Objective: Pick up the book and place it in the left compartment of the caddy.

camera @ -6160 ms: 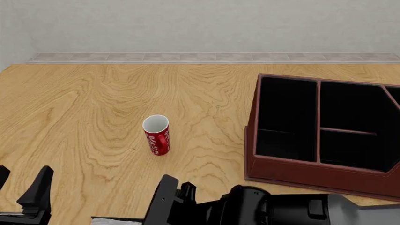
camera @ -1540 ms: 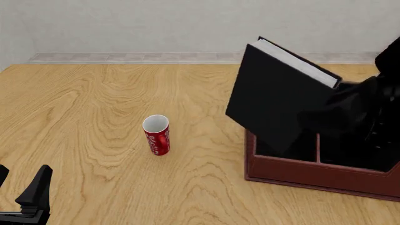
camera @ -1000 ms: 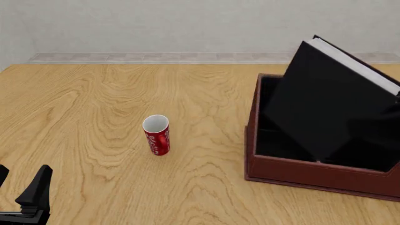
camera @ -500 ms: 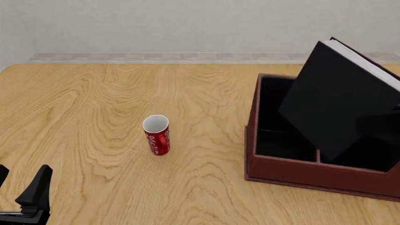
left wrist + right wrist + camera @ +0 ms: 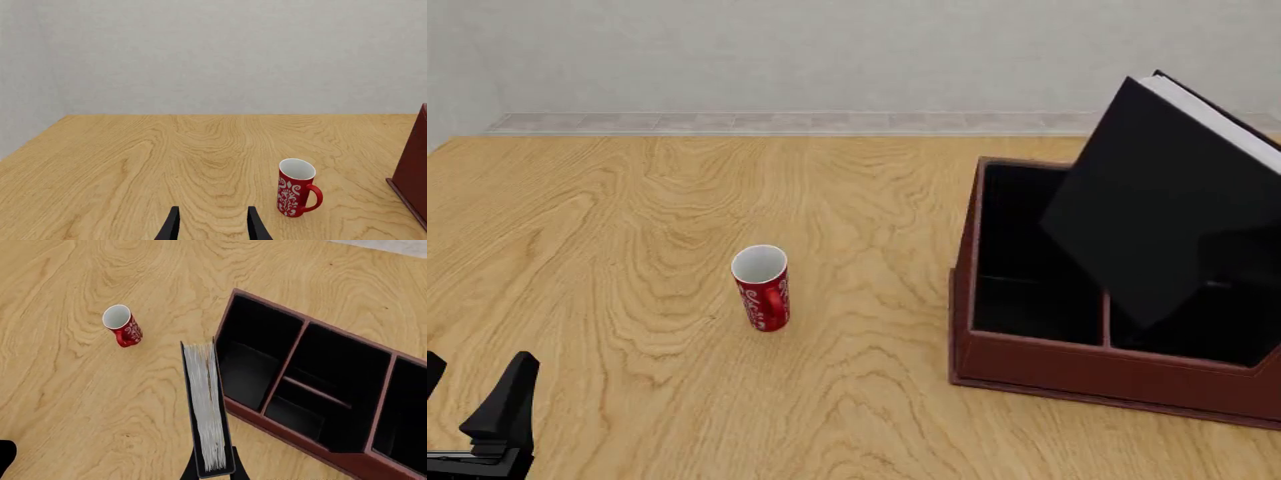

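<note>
The black book [image 5: 1169, 200] with white page edges hangs tilted in the air over the dark red-brown caddy [image 5: 1054, 372] at the right. Its lowest corner is near the divider beside the long left compartment [image 5: 1025, 255]. In the right wrist view my right gripper [image 5: 213, 471] is shut on the book [image 5: 205, 410], seen edge-on, with the caddy [image 5: 293, 437] and its left compartment [image 5: 257, 352] beyond. The right gripper itself is hidden in the front view. My left gripper [image 5: 474, 405] is open and empty at the near left edge; it also shows in the left wrist view [image 5: 212, 227].
A red patterned mug [image 5: 762, 288] stands upright on the wooden table left of the caddy; it also shows in the left wrist view [image 5: 294, 189] and the right wrist view [image 5: 122, 325]. A wall runs along the table's far edge.
The book has been lifted from the near table edge and carried over the caddy; in the last second it drifted right and slightly up. The left arm has not moved.
</note>
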Robot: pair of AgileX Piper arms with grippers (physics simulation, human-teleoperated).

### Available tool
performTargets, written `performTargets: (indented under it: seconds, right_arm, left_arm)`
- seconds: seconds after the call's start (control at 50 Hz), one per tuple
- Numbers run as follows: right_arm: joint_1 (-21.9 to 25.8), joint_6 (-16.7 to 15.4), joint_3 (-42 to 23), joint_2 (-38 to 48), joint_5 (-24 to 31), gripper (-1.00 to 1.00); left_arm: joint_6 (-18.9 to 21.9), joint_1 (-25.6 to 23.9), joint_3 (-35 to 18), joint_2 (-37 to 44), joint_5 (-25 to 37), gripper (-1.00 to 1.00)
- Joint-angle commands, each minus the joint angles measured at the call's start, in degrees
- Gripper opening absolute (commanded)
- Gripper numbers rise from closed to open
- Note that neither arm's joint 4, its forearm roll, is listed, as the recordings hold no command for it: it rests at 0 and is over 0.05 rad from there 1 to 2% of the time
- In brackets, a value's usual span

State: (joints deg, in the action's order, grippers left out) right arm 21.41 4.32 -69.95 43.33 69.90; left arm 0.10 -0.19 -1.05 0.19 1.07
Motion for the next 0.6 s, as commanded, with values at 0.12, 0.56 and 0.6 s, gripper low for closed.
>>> performTargets:
  seconds: [0.12,0.56,0.6]
  right_arm:
    - [-2.8,1.9,-1.3,0.3,0.0,-1.0]
    - [-4.6,1.5,1.7,2.8,-4.4,-1.0]
    - [-4.4,2.0,2.3,3.1,-5.2,-1.0]
  left_arm:
    - [0.1,0.0,-0.1,0.1,-0.1,1.0]
    - [0.1,0.0,-0.1,0.1,-0.1,1.0]
    - [0.1,0.0,-0.1,0.1,-0.1,1.0]
